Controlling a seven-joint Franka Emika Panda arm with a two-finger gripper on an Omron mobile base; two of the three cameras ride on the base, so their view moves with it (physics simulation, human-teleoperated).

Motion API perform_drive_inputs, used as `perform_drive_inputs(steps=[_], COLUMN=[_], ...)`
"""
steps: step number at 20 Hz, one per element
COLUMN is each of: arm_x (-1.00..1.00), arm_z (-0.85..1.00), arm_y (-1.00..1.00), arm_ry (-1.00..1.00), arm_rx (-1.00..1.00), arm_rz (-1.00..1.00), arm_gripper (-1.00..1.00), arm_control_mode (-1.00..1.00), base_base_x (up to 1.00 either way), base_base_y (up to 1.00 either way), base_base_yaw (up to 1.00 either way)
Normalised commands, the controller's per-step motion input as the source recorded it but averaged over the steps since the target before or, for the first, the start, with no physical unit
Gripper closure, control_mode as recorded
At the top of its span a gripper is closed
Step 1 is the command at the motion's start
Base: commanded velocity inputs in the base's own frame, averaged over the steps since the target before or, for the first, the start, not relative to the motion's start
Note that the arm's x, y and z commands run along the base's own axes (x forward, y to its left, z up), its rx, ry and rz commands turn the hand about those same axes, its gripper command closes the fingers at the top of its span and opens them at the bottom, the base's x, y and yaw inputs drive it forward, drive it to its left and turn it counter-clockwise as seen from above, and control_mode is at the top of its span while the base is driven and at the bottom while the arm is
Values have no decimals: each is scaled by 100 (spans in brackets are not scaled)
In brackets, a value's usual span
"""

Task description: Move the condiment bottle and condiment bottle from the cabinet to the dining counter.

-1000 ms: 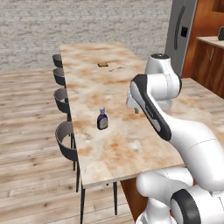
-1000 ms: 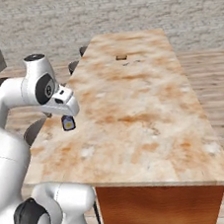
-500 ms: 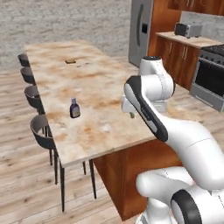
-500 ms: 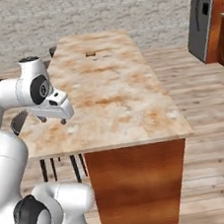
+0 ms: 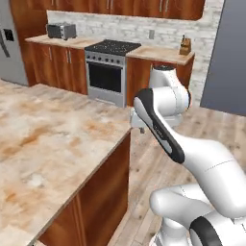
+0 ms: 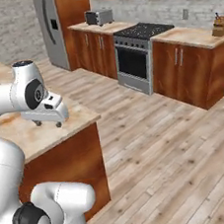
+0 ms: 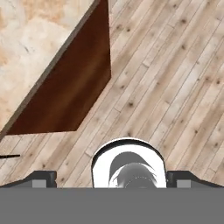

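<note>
Dining counter (image 6: 47, 134) corner lies under the empty, spread hand (image 6: 48, 123).

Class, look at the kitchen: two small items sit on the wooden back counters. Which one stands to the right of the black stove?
The brown knife block, alone on the counter right of the black stove. The silver toaster sits on the left counter, toward the grey refrigerator.

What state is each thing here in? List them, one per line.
tool: open, holding nothing, hanging over the counter's corner.
dining counter: no bottle on the part in view.
oven door: closed.
lower cabinet doors: closed.
fridge: doors closed.
toaster: upright on the back counter.
knife block: upright on the counter right of the stove.
</note>
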Motion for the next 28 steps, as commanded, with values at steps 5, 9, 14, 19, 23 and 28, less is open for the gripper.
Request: perform_drive_inputs(steps=[5, 9, 14, 19, 23, 28], arm_x=[0, 0, 0, 0, 0, 0], arm_z=[0, 0, 0, 0, 0, 0], arm_y=[0, 0, 0, 0, 0, 0], arm_ry=[0, 0, 0, 0, 0, 0], arm_rx=[0, 0, 0, 0, 0, 0], arm_rz=[0, 0, 0, 0, 0, 0], arm_gripper=[-100, -100, -100, -100, -100, -100], arm_control_mode=[100, 100, 100, 100, 100, 100], base_base_x=[0, 0, -1, -2, 0, 0], base_base_y=[0, 0, 0, -4, -3, -4], base_base_yaw=[-100, -100, -100, -95, -95, -94])
